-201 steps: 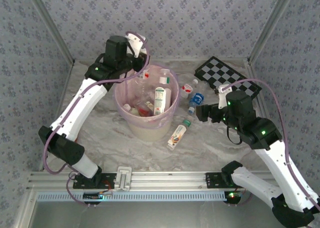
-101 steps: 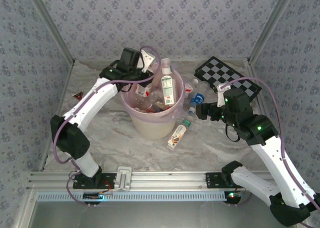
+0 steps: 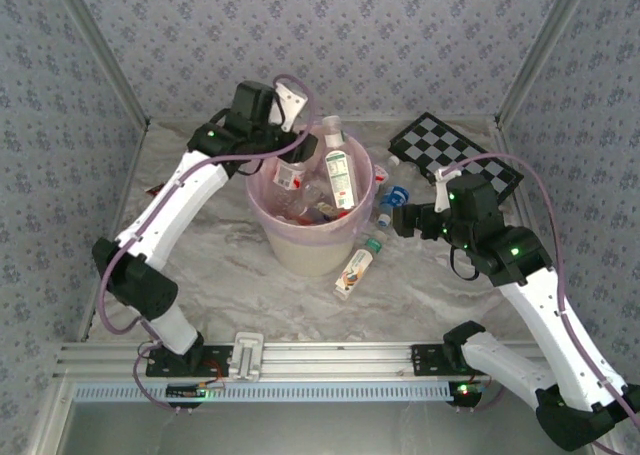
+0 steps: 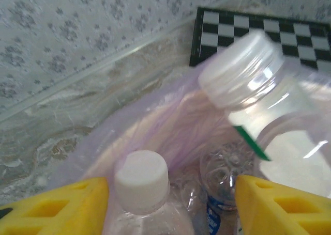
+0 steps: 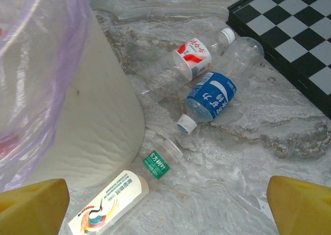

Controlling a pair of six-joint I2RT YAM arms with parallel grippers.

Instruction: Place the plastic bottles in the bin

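left fingers point(image 4: 51, 206): yellow pads spread well apart, not clamped on anything. A white-capped bottle point(image 4: 141, 179) sits loose between them, nearer the pad at 9 o'clock.
left gripper point(image 4: 170, 208): hanging over the bin's mouth, around 11 o'clock on the rim in the top view.
right fingers point(image 5: 302, 206): wide open, nothing between them but bare table point(image 5: 243, 157).
right gripper point(image 5: 165, 212): high over the marble at 3 o'clock from the bin, pointing toward it.
bin point(image 3: 305, 247): cream bucket with a pink bag liner, mid-table, already pretty stuffed with bottles. A tall green-and-white-label bottle point(image 3: 338, 178) pokes up past the rim.
loose bottles: three lie on the table at 3 to 4 o'clock of the bin. They're a red-label bottle point(image 5: 192, 54), a blue-label bottle point(image 5: 213, 94) right beside it, and an orange-white bottle point(image 5: 111, 204) just beside the bin wall.
chequered board point(image 3: 455, 155): lying flat at 2 o'clock from the bin.
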